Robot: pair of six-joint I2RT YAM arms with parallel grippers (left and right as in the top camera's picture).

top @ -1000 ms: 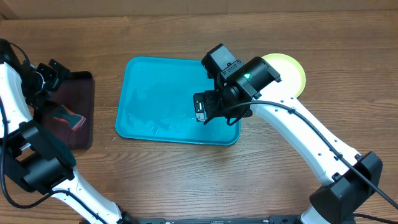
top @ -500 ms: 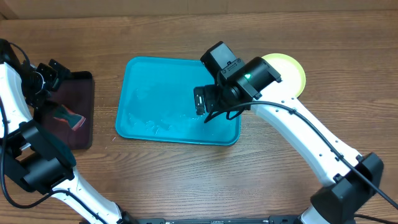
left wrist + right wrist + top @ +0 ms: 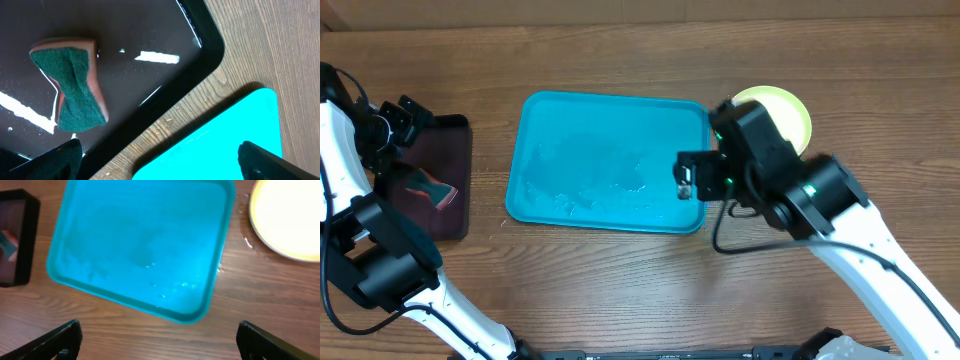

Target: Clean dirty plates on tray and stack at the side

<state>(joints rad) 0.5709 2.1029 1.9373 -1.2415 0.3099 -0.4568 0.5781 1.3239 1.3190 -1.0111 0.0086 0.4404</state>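
Observation:
The turquoise tray (image 3: 605,160) lies mid-table, wet and holding no plates; it also fills the right wrist view (image 3: 145,245). A yellow-green rimmed plate (image 3: 785,108) sits on the wood just right of the tray, partly hidden by my right arm, and also shows in the right wrist view (image 3: 292,220). My right gripper (image 3: 692,178) hangs open above the tray's right front corner, with nothing between its fingers (image 3: 160,345). My left gripper (image 3: 408,118) stands open over the dark tray's far edge, also holding nothing (image 3: 160,170).
A dark maroon-black tray (image 3: 432,180) at the left holds a green-and-pink sponge (image 3: 428,187), also seen in the left wrist view (image 3: 72,87). The turquoise tray's corner (image 3: 225,145) lies close beside it. Water drops mark the wood beside the plate (image 3: 247,242).
My right gripper has moved from over the tray's right half toward the tray's right front corner, and the arm has swung up and right. The left arm has not moved.

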